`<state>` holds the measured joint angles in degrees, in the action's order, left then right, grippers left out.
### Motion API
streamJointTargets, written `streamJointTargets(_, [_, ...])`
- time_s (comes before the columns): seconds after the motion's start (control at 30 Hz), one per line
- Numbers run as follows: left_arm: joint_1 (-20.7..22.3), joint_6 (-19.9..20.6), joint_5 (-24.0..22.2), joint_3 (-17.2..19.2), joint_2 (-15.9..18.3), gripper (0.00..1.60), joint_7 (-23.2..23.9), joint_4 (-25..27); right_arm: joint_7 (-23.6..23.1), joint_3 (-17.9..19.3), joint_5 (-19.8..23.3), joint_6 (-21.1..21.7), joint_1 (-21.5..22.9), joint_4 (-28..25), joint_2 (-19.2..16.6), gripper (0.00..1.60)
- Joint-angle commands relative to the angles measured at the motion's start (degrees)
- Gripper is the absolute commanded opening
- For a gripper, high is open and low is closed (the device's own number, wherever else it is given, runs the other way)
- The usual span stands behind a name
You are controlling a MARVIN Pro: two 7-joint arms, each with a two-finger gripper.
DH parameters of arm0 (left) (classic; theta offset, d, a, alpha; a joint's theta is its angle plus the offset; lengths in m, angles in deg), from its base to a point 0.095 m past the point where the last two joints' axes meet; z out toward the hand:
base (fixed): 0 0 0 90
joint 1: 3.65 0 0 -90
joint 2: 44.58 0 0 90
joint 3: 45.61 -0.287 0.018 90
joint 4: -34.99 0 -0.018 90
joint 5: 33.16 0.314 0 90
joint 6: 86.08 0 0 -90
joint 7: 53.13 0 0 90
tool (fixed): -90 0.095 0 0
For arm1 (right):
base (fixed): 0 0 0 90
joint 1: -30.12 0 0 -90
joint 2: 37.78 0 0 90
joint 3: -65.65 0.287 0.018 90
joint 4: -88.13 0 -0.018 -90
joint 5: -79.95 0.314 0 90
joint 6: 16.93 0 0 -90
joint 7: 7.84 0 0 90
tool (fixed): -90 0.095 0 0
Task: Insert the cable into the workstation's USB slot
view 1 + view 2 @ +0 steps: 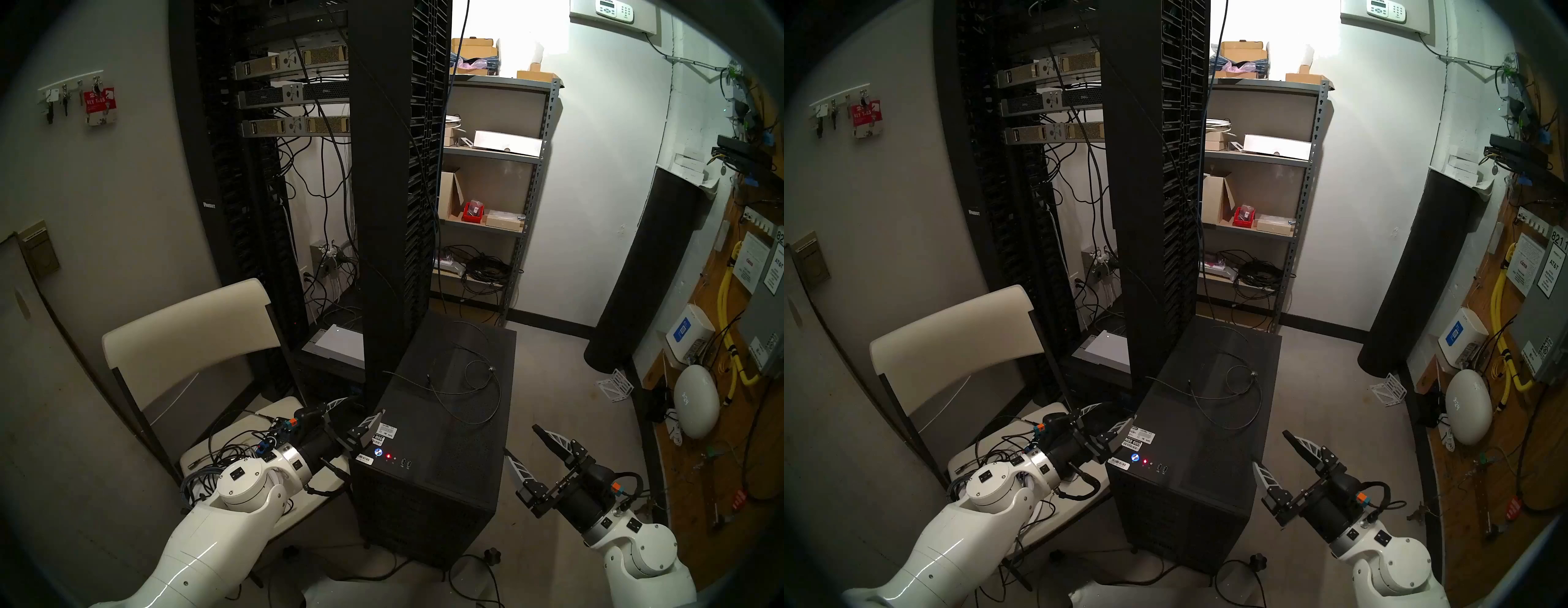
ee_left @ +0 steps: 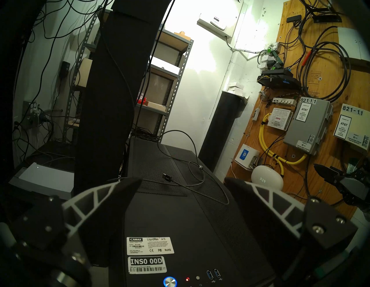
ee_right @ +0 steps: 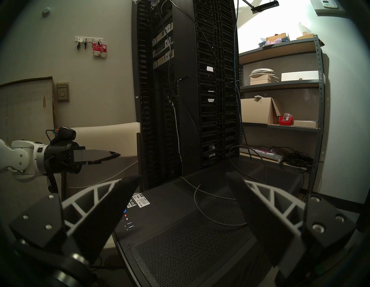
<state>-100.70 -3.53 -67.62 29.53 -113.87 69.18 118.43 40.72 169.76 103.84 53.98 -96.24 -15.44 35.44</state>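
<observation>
The black workstation (image 1: 449, 433) stands on the floor between my arms. The thin dark-grey cable (image 1: 479, 384) lies looped on its top, with the plug (image 2: 166, 176) free and the small clip (image 2: 200, 166) on the loop. The pair of USB slots (image 1: 406, 463) sits at the top's near edge, right of the blue-lit button; they also show in both wrist views (image 2: 213, 273) (image 3: 130, 225). My left gripper (image 1: 368, 404) is open and empty at the tower's near left corner. My right gripper (image 1: 520, 438) is open and empty just off its right edge.
The tall black server rack (image 1: 394, 170) stands right behind the tower's left side. A cream chair (image 1: 186, 331) at left holds a heap of cords (image 1: 229, 454). A metal shelf (image 1: 488, 191), a black cylinder (image 1: 649, 271) and a white dome (image 1: 695, 403) stand at the right.
</observation>
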Motion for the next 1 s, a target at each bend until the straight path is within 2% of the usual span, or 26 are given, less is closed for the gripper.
streamJointTargets(0.0, [0.0, 0.0, 0.0, 0.0, 0.0, 1.6, 0.0, 0.5, 0.0, 0.0, 0.0, 0.0, 0.0, -0.5, 0.0, 1.6])
streamJointTargets(0.6, [0.0, 0.0, 0.0, 0.0, 0.0, 1.6, 0.0, 0.4, -0.3, -0.1, -0.2, 0.5, 0.3, -0.4, -0.5, 1.6])
streamJointTargets(0.83, [0.1, -0.1, 0.0, 0.0, 0.0, 1.6, 0.1, 0.3, -0.8, -1.9, -1.2, 2.5, 7.1, 3.6, -2.7, 1.6])
streamJointTargets(0.97, [0.1, -0.1, 0.0, 0.0, -0.1, 1.6, 0.1, 0.3, -0.7, -3.4, -1.2, 3.7, 9.5, 4.5, -3.3, 1.6])
